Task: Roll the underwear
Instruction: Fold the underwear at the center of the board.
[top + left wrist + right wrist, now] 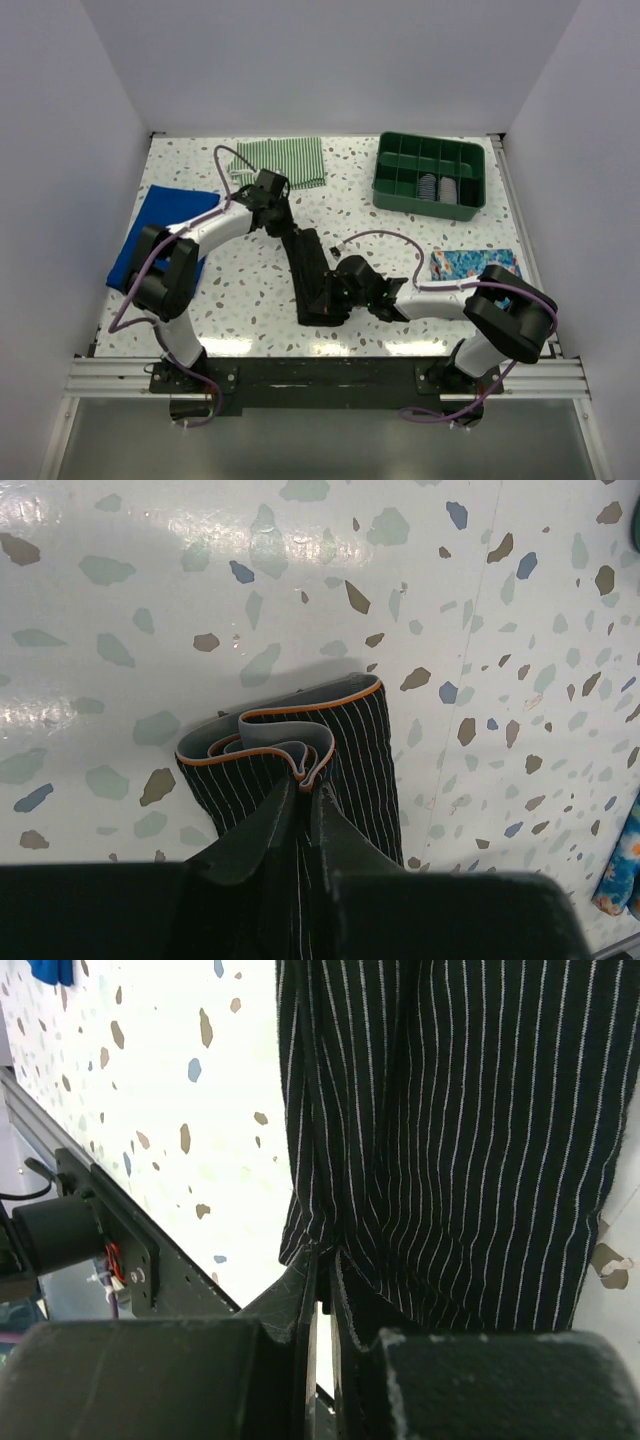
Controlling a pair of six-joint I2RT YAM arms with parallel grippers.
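- On the white speckled table [400,240], between both arms, lies the black pinstriped fabric underwear [310,268] (folded into a long strip)
- left gripper [305,783] pinches its grey, orange-edged waistband [262,750]
- right gripper [322,1256] pinches the opposite end

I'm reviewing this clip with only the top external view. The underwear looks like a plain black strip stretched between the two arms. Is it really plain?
Observer: No. The left wrist view shows the underwear has thin white pinstripes.
Operator: Any trim at the far end?
Observer: Yes, a grey waistband edged in orange, buckled into folds.
Operator: Are both ends gripped?
Observer: Yes. The left claw is pinched shut on the waistband, and the right claw is shut on the near edge.
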